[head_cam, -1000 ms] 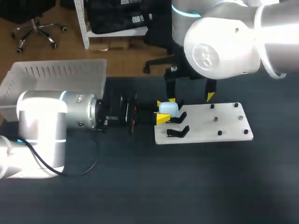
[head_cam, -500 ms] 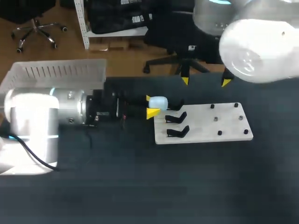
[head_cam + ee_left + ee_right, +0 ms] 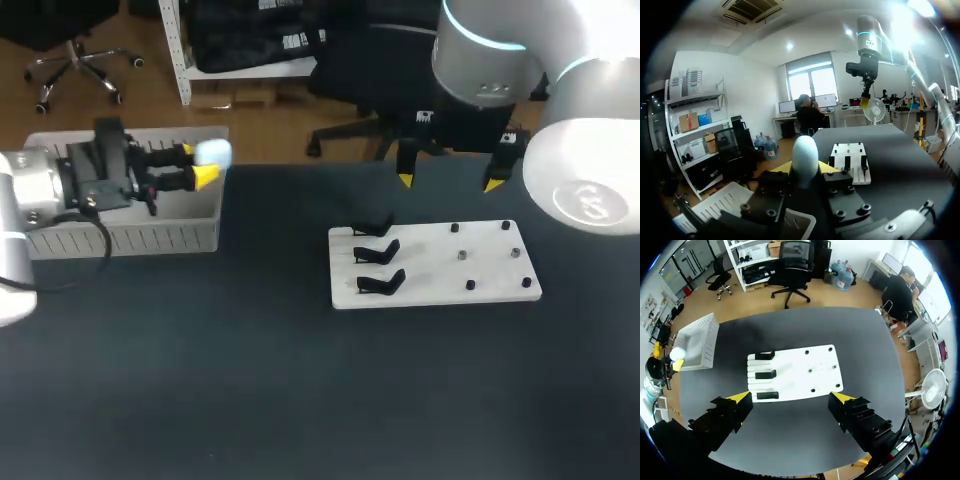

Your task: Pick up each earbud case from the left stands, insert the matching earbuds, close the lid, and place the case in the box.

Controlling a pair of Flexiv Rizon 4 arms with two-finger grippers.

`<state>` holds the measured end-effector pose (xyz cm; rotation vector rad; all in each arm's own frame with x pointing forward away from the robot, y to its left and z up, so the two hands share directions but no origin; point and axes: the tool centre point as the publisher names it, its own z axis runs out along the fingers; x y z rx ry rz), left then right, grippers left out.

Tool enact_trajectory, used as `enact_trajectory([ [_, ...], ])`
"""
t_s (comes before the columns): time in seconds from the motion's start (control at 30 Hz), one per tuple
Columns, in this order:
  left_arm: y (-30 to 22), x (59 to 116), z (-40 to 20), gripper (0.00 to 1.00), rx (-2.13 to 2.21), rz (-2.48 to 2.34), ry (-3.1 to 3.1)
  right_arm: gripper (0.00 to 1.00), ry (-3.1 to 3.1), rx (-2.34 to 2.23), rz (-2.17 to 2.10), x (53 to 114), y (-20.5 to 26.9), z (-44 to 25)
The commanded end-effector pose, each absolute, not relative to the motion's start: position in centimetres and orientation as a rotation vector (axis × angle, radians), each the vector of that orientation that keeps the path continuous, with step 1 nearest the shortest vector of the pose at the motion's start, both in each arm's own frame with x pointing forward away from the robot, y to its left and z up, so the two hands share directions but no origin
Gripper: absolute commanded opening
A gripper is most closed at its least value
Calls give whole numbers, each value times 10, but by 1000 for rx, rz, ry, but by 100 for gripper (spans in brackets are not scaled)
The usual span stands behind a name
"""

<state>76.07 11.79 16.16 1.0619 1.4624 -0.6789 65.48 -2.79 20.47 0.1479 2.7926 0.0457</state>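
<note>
While over box (image 3: pixel 120 236) rim, earbud case (image 3: pixel 213 152) in L claw (image 3: pixel 198 164).

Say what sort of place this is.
Probably a robotics lab bench: left gripper holding an earbud case, right gripper, at a dark table with a white board of black stands and a white box.

One earbud case (image 3: pixel 214 152), three stands (image 3: pixel 378 253), one box (image 3: pixel 125 238), six pegs (image 3: pixel 462 256).

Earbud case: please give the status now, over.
Left end effector shut on earbud case, held above the rim of the white box. Right end effector open, high behind the stand board. Nothing seen blocking the box.
</note>
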Motion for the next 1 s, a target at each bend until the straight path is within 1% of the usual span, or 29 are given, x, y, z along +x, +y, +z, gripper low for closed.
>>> enact_trajectory([
  [0.03, 159, 774, 164, 0, 798, -484, 1557, 100, 2769, 151, 45, 652, -29, 204],
  [0.27, 197, 810, 155, 0, 707, -399, 1657, 100, 2769, 151, 45, 652, -29, 204],
  [0.57, 210, 831, 161, 0, 688, -319, 1653, 100, 2769, 151, 45, 652, -29, 204],
  [0.6, 210, 831, 162, 12, 692, -318, 1650, 100, 2769, 151, 45, 652, -29, 204],
  [0.63, 209, 831, 163, 28, 692, -316, 1649, 100, 2769, 151, 45, 652, -29, 204],
  [0.67, 209, 828, 164, 80, 692, -311, 1646, 100, 2769, 151, 45, 652, -29, 204],
  [0.7, 210, 826, 164, 100, 692, -311, 1646, 100, 2769, 151, 45, 652, -29, 204],
  [1.0, 216, 803, 170, 100, 676, -320, 1633, 100, 2769, 151, 45, 652, -29, 204],
])
